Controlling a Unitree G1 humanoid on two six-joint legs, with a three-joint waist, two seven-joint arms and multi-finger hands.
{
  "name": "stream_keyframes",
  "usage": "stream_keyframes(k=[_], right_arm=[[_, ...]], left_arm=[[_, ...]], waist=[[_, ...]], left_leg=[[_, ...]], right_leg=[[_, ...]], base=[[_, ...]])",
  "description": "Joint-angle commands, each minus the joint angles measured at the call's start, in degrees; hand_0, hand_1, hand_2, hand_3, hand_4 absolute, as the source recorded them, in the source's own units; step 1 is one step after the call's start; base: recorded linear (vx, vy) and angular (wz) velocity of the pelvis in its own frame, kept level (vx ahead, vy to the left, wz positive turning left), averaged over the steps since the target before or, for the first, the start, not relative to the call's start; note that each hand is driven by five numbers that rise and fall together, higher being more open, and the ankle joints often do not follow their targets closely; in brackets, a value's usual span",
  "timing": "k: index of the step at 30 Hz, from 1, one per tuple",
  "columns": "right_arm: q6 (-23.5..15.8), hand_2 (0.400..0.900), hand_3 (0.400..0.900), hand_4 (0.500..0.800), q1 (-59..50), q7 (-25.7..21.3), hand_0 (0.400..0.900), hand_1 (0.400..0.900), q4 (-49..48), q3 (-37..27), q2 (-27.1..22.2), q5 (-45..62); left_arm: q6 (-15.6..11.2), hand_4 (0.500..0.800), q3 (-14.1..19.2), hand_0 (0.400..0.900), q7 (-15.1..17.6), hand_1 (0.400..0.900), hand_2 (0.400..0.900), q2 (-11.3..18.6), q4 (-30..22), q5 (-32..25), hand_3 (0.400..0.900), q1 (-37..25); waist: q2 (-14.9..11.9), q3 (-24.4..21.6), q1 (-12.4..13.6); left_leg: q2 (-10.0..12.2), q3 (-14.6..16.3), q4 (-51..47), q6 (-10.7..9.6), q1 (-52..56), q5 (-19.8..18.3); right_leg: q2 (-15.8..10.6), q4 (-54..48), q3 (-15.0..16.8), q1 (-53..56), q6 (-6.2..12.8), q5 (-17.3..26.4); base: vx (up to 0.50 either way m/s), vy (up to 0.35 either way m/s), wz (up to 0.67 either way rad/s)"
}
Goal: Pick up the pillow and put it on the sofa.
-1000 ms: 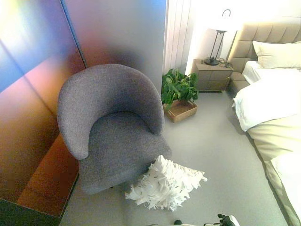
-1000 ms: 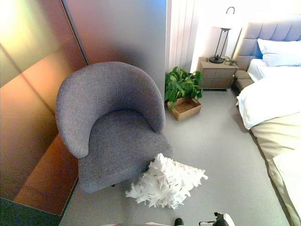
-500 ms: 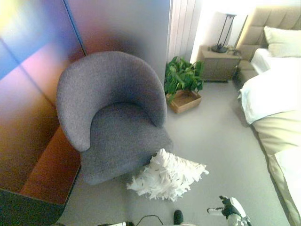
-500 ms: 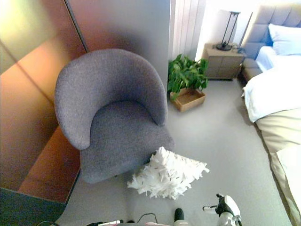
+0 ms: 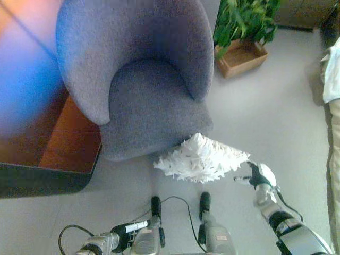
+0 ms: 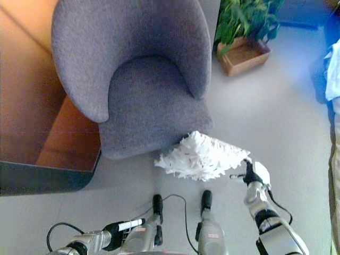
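**Camera tipped down; right hand now at the pillow's corner**

Since the earlier frames the whole view has swung downward: the lamp and most of the nightstand and bed have left the picture, which is camera motion, not object motion. The pillow (image 5: 201,159) has stayed on the floor against the front of the sofa (image 5: 139,74). The right hand (image 5: 257,176) has risen from the bottom edge and now sits just beside the pillow's right-hand corner; whether it touches cannot be told.

Pillow: white, covered in shaggy feather-like tufts, roughly square, lying with one corner pointing toward the seat and its ragged fringe spread on the grey floor (image 5: 265,106). Its upper corner meets the sofa's front edge.

Sofa: grey fabric tub chair, curved back wrapping round the seat.

Right hand: dark with white covers, fingers loosely extended, grasping nothing. Left hand (image 5: 129,230): low at the bottom edge, fingers straight, nothing held.

Behind: green potted plant (image 5: 245,18) in a wooden box (image 5: 241,57); a white bed (image 5: 332,79) edge at right.
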Motion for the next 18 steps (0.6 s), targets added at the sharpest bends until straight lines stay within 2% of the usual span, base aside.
stream_keyframes(k=[1, 8, 12, 18], right_arm=[[-0.88, 0.900, 0.900, 0.800, -7.62, -0.42, 0.900, 0.900, -1.66, 2.55, -6.86, -0.13], [-1.00, 0.900, 0.900, 0.800, -16.37, 2.98, 0.900, 0.900, -2.74, 4.87, -12.02, -1.43], [-0.45, 0.900, 0.900, 0.800, -19.37, 4.32, 0.900, 0.900, -4.08, 6.38, -14.29, -3.02], [0.62, 0.900, 0.900, 0.800, -23.93, 7.59, 0.900, 0.900, -6.42, 8.13, -17.96, -2.70]], left_arm=[[1.57, 0.800, -2.73, 0.900, 0.70, 0.900, 0.900, 0.72, 2.48, -2.08, 0.900, -2.13], [0.69, 0.800, -3.29, 0.900, 2.29, 0.900, 0.900, -0.50, 1.77, -5.86, 0.900, -3.84], [1.25, 0.800, -3.74, 0.900, 4.17, 0.900, 0.900, -0.94, 1.17, -7.31, 0.900, -3.77], [0.69, 0.800, -4.14, 0.900, 3.85, 0.900, 0.900, -1.40, 0.10, -7.88, 0.900, -3.07]], waist=[[-1.06, 3.07, 1.31], [0.75, 5.74, 2.37], [1.69, 6.43, 2.71], [3.41, 7.91, 3.18]], left_leg=[[-3.93, -2.28, -0.27, 3.08, -3.82, -1.85], [-4.76, -3.38, 0.90, 2.78, -9.48, -0.33], [-5.32, -3.86, 1.62, 2.59, -11.95, 0.27], [-6.32, -4.17, 2.47, 2.58, -15.72, 1.11]], right_leg=[[1.33, 7.80, -3.02, -1.97, 1.18, -7.85], [0.75, 14.05, -4.33, -9.19, 1.08, -9.63], [0.30, 16.59, -4.39, -12.24, 1.08, -10.40], [-0.81, 19.20, -3.57, -16.77, 1.38, -10.87]], base=[[-0.10, -0.029, 0.12], [-0.08, 0.021, 0.12], [-0.04, 0.063, 0.11], [-0.04, 0.086, 0.05]])
